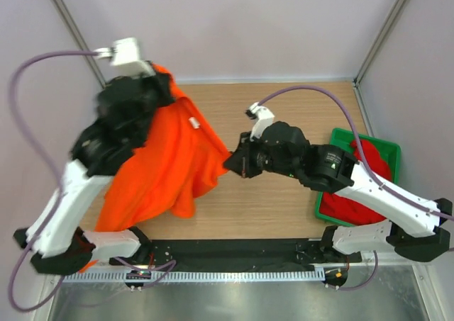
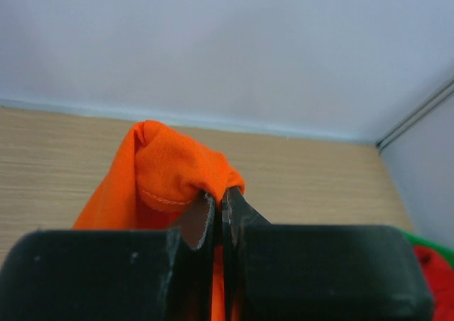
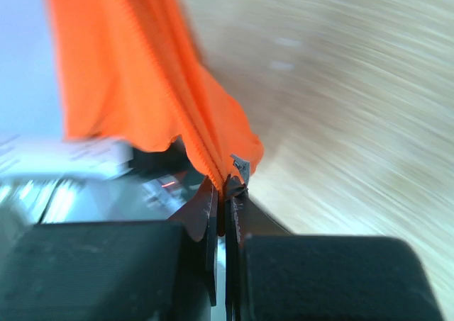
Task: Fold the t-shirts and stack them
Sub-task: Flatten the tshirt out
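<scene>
Nearest me, the loose bulk of the orange t-shirt [image 1: 163, 165] sags beneath my left arm and down toward the near edge, most of it off the wood. At mid-table my right gripper [image 3: 225, 186] has its fingers pressed together on a thin hemmed edge of the cloth, with hardly a gap showing. Farther back, high in the rear-left corner, my left gripper [image 2: 221, 193] is pinched tight on another bunched, stitched edge. The shirt hangs in the air between those two pinches.

I judge the step to be spreading it flat before folding. I want to draw the two grips apart until the span between them goes taut, then lower both together so the hanging part lands first and lies smooth. The risk is the drape snagging on the left arm above it.

On the right, the green tray [image 1: 369, 138] sits on the table [image 1: 284, 108] with the red t-shirt [image 1: 351, 204] crumpled in it, partly under my right arm and well apart from the orange one. The back wall [image 1: 248, 23] leaves the left gripper little room.
</scene>
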Controlling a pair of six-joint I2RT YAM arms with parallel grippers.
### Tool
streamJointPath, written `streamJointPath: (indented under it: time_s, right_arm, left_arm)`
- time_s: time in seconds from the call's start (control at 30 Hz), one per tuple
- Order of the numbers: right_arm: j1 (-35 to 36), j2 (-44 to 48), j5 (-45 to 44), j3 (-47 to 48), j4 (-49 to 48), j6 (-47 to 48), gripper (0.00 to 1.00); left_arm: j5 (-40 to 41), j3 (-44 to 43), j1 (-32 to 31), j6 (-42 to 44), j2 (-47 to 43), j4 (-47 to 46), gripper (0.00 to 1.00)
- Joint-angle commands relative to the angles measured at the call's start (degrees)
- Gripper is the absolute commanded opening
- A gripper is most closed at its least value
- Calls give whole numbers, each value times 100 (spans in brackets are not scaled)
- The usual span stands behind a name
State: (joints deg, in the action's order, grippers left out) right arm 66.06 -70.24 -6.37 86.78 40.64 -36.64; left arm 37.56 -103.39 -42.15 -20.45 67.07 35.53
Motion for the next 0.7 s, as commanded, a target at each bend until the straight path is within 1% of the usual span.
streamJointPath:
  time_s: [0.0,0.03,0.07,0.1,0.13,0.17,0.2,0.23,0.27,0.3,0.33,0.37,0.4,0.43,0.47,0.5,0.53,0.57,0.6,0.67]
  right_arm:
    - [-785,429,-540,-1073,1736,-809,1]
    - [-927,554,-575,-1580,1832,-905,1]
    - [-1016,668,-611,-1829,1833,-976,1]
    - [-1103,791,-689,-2075,1824,-1089,1]
    - [-1313,949,-725,-2504,1885,-1143,1]
    - [-1420,1029,-760,-2691,1912,-1152,1]
    - [-1534,1082,-830,-3032,1947,-1135,1]
    - [-1779,1169,-874,-3175,1982,-1117,1]
    - [-1920,1188,-901,-3307,1991,-1091,1]
    - [-2096,1205,-884,-3517,1983,-969,1]
    - [-2472,1205,-788,-3571,1965,-854,1]
    - [-2649,1205,-778,-3633,1930,-784,1]
    - [-2834,1179,-761,-3677,1912,-670,1]
    - [-3036,1162,-717,-3721,1817,-434,1]
    - [-3395,1057,-708,-3713,1781,-283,1]
    - [-3598,1004,-681,-3669,1737,-178,1]
    - [-3801,934,-646,-3625,1693,58,1]
    - [-4177,750,-507,-3555,1658,165,1]
    - [-4354,653,-445,-3415,1579,245,1]
    - [-4767,398,-269,-3221,1517,464,1]
  left_arm:
    - [68,635,102,190,622,-1749,0]
    - [-11,741,137,129,849,-1864,0]
    - [-229,820,180,42,1330,-1909,0]
    - [-406,812,285,-246,1640,-1927,0]
    - [-599,795,312,-354,1921,-1979,0]
    - [-914,725,330,-433,2516,-2067,0]
    - [-1065,620,348,-608,2809,-2111,0]
    - [-1223,480,348,-644,3108,-2111,0]
    - [-1643,313,357,-688,3763,-2103,0]
    - [-1838,-194,357,-706,4066,-2068,0]
    - [-2040,-477,357,-741,4434,-1876,0]
    - [-2225,-837,357,-750,4734,-1770,0]
    - [-2497,-1502,357,-724,5320,-1621,0]
    - [-2578,-1874,357,-715,5560,-1384,0]
    - [-2631,-2173,357,-698,5772,-1278,0]
    - [-2692,-2681,357,-671,6139,-1216,0]
    - [-2693,-2886,357,-636,6265,-1180,0]
    - [-2693,-3071,374,-558,6405,-1093,0]
    - [-2684,-3351,392,-531,6528,-1092,0]
    - [-2649,-3494,497,-522,6565,-1144,0]
